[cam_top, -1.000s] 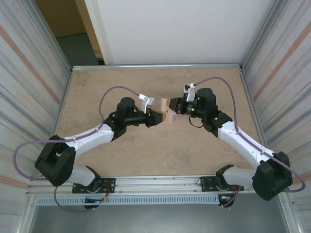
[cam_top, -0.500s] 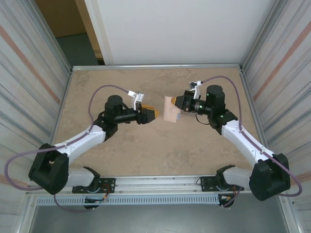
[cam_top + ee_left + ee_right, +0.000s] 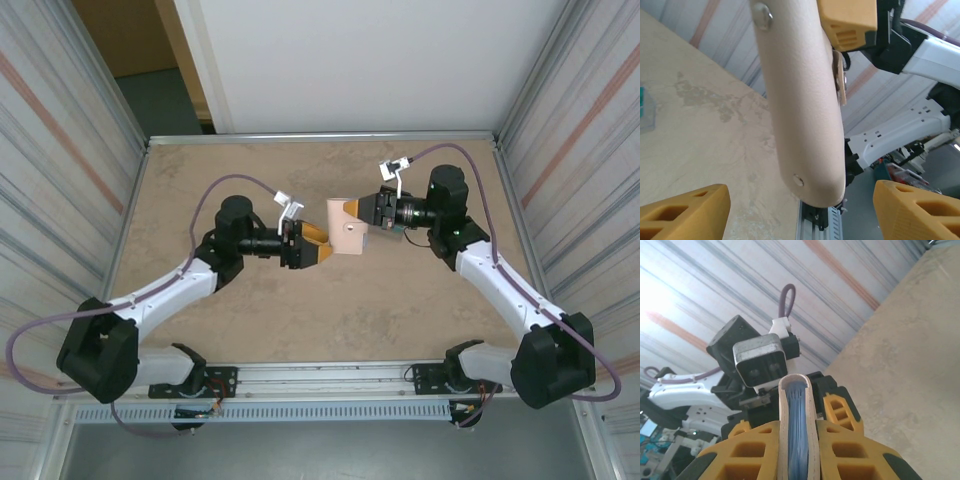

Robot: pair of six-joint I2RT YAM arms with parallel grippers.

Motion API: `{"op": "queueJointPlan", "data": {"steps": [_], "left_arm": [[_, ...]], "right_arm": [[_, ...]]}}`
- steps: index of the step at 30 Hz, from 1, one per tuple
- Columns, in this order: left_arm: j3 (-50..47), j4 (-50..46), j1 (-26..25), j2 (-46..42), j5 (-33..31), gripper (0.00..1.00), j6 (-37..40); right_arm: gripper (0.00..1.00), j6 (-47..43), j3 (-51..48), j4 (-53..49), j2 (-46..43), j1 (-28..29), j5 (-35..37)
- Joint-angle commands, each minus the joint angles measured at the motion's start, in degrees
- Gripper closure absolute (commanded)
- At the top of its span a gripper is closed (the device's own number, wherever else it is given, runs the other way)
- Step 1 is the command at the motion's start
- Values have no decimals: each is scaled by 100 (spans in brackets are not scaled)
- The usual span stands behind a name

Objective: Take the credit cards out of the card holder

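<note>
Card holder [image 3: 347,238]: light, soft, folded, likely flexes; right gripper [image 3: 355,215] clamps it above table [image 3: 200,180] centre. Left gripper [image 3: 312,248] jaws apart near free end. Credit cards likely thin, slick: pinch exposed edge.

White-and-black arms [image 3: 165,288] trail purple cables [image 3: 788,286], fingers [image 3: 685,210] yellow.

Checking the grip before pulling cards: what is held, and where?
Right gripper pinches the small tan folded card holder across its outer faces at one end; left gripper is open, empty.
</note>
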Motion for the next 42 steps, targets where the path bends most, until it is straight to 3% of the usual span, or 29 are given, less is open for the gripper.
{"op": "queueJointPlan", "data": {"steps": [1,9,15,17,23,29,33,37,42], "left_arm": [[198,629,-103,48,357,24,-25],[165,1400,-137,233,489,26,-321],[121,1635,-139,285,558,34,-366],[116,1666,-142,293,526,39,-361],[85,1725,-147,266,414,70,-358],[94,1520,-144,248,274,85,-327],[100,1351,-149,190,71,93,-259],[133,868,-149,101,-222,99,-6],[133,140,-149,-5,-736,100,357]], "right_arm": [[100,341,209,609,80,96,-333],[100,618,233,1077,164,273,-413],[100,795,273,1323,243,390,-457],[100,797,289,1323,281,449,-456],[100,822,239,1327,364,507,-442],[99,765,224,1205,405,498,-368],[80,150,386,201,363,492,-124],[54,-528,499,-886,158,490,393],[43,-1090,645,-2192,-295,491,1671]]}}
